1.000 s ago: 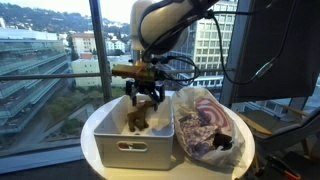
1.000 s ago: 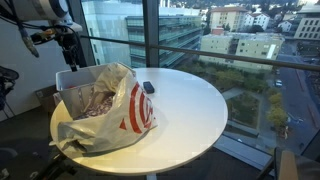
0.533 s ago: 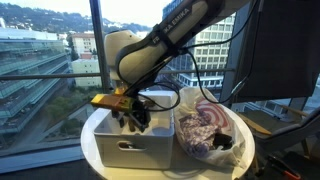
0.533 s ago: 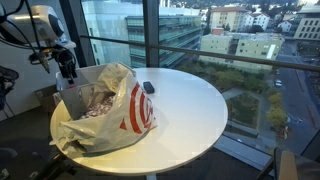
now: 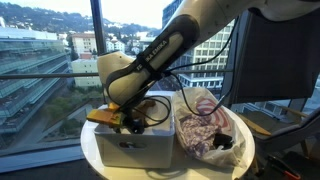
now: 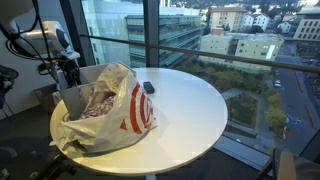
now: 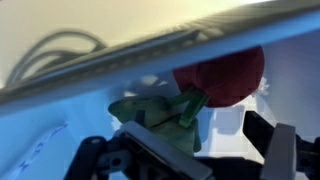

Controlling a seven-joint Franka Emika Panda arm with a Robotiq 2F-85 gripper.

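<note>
Two dark fingers [image 7: 278, 148] frame the bottom of the wrist view, and the gripper [image 7: 190, 152] is spread wide with nothing between the jaws. Dead ahead at twelve o'clock, just beyond the fingertips, lies a crumpled green bundle [image 7: 150, 112]. I can't tell whether the tips touch it. At one o'clock a rounded red thing [image 7: 228, 75] is pressed against the bundle, up by the pale wall of the white bin [image 7: 40, 140].

In an exterior view, the gripper [image 5: 126, 122] is dipped down inside the bin [image 5: 130, 153], with the arm arching over from two o'clock. Hard against the bin at three o'clock sits a full plastic bag [image 5: 205, 122], which crowds that side. In an exterior view, the bag [image 6: 112, 105] hides most of the bin, with the gripper [image 6: 70, 72] behind it. A small dark object [image 6: 148, 87] lies near the bag on the round white counter [image 6: 195, 115], by the window [image 6: 180, 30].
</note>
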